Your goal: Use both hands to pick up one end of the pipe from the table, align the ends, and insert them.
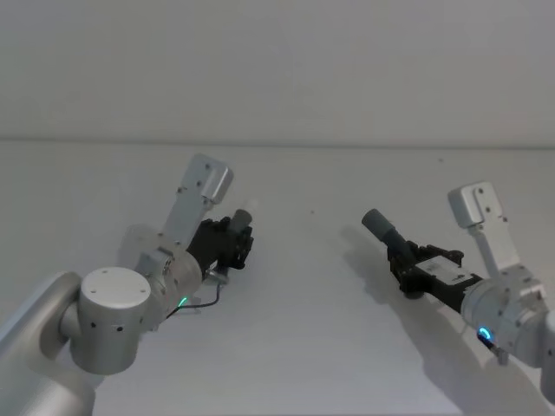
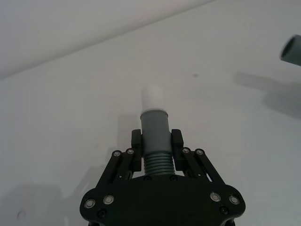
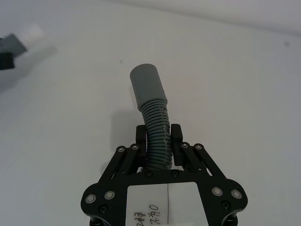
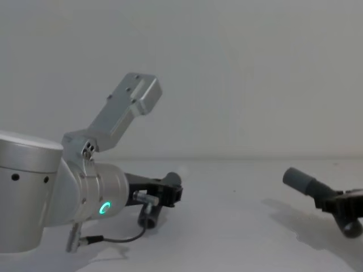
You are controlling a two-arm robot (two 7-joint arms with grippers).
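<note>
Wrist views reveal left gripper [image 2: 156, 141] clamping the white-tipped hose [image 2: 154, 126], right gripper [image 3: 157, 137] clamping the wide-collared hose [image 3: 147, 86].

You have one short ribbed dark grey hose piece [image 2: 156, 165] clamped between the fingers of the left gripper [image 2: 156, 140]. Its smooth lighter grey cuff [image 2: 155, 125] and white tip [image 2: 152, 98] jut straight out past the fingertips. The second ribbed grey hose piece [image 3: 160, 123] is pinched in the right gripper [image 3: 158, 136]. It bends beyond the fingertips, and its wider plain grey collar [image 3: 146, 85] leans toward the left gripper. The two ends are well apart.
</note>
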